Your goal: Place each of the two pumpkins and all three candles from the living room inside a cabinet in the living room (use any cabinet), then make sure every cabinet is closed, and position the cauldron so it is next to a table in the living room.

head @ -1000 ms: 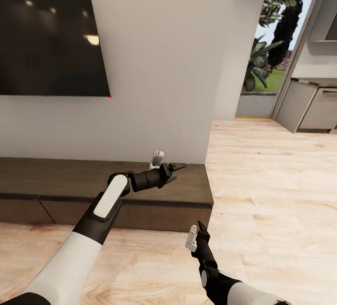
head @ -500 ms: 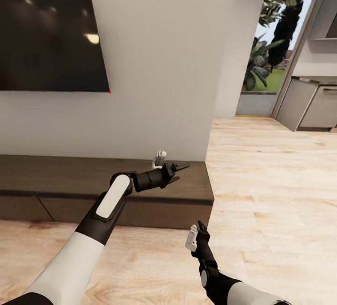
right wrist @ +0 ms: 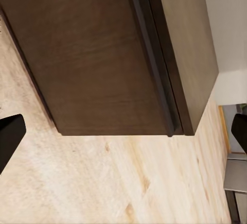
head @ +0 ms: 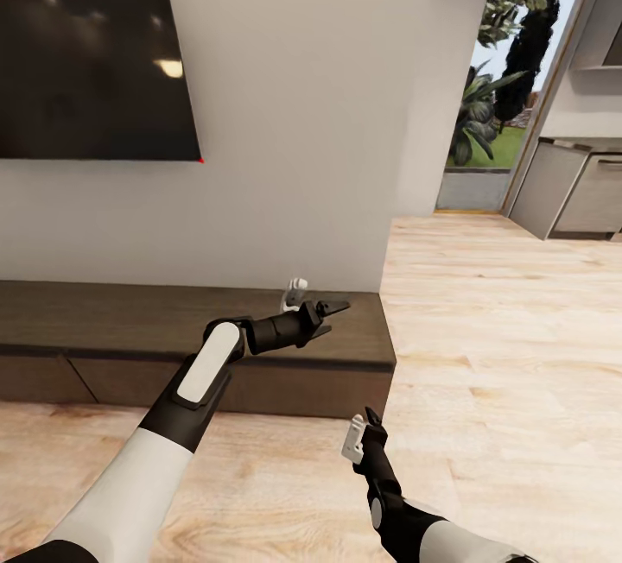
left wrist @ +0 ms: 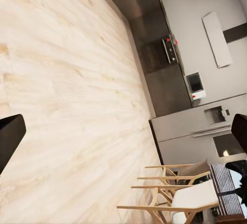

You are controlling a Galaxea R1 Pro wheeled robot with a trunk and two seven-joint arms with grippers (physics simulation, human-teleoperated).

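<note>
Head view: cabinet (head: 199, 334) lies ahead, long axis crosswise; left end effector (head: 313, 313), apparently spread, is nearer; right end effector (head: 361, 436) parted.

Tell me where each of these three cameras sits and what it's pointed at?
Head view: on the robot's head, looking down at the cabinet, TV and floor; both arms show.
Left wrist view: near the left gripper, facing floor, a kitchen and chairs; dark fingertips show.
Right wrist view: near the right gripper, facing the cabinet front.
Shared: head and right wrist views both show the cabinet.
</note>
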